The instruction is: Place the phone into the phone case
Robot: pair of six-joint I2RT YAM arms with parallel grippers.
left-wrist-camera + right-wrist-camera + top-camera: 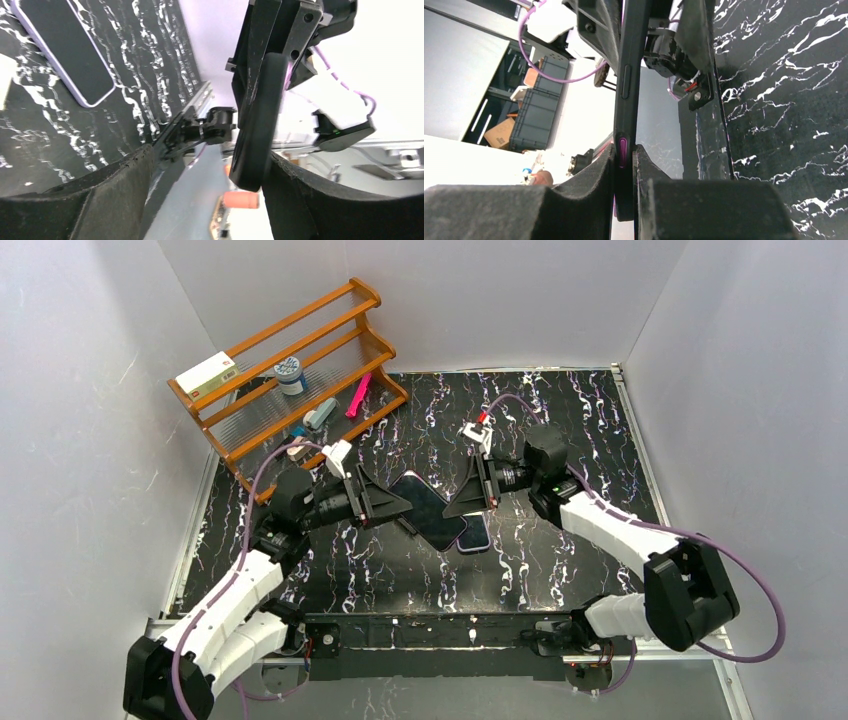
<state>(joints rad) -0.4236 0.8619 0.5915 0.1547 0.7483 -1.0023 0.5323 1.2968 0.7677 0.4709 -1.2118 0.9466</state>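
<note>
Marbled table (pixel 560 440) carries the phone (pixel 478 537) flat at centre, partly beneath the case (pixel 425 502), which the right gripper (pixel 624 155) pinches edge-on in the air; the left gripper (pixel 212 157) straddles its other end, jaws spread, gripping nothing. The case seems readied; next it likely passes to the left gripper so the phone can be fetched

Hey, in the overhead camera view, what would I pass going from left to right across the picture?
White box → jar → pink pen → left pincer → black case → right pincer.
</note>
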